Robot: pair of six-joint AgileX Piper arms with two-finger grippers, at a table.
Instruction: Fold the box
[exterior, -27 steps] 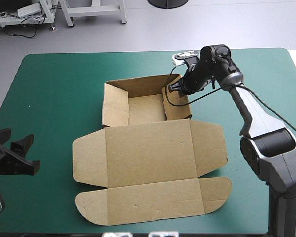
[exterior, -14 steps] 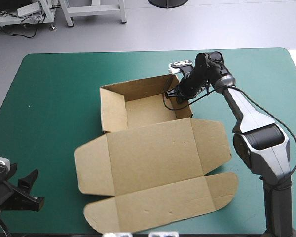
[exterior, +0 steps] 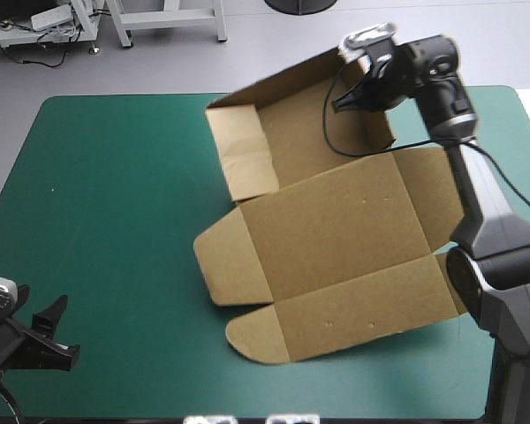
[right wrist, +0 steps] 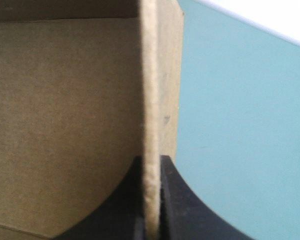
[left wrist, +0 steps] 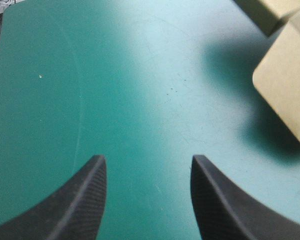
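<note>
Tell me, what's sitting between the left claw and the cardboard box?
Nothing: only bare teal-green cover separates the open left gripper from the box, as the high view and left wrist view both show.

The box [exterior: 336,238] is plain brown all over, with no print; its cut edge is a paler cream in the right wrist view. The cover [exterior: 115,194] is an even teal-green, with one white speck [exterior: 52,189] toward 9 o'clock (and a darker green shadow beside a box flap). The left gripper [left wrist: 149,162] is black with a fine woven grain, the right gripper [right wrist: 151,159] plain black. The right arm [exterior: 495,221] is silver-grey with black joints.
</note>
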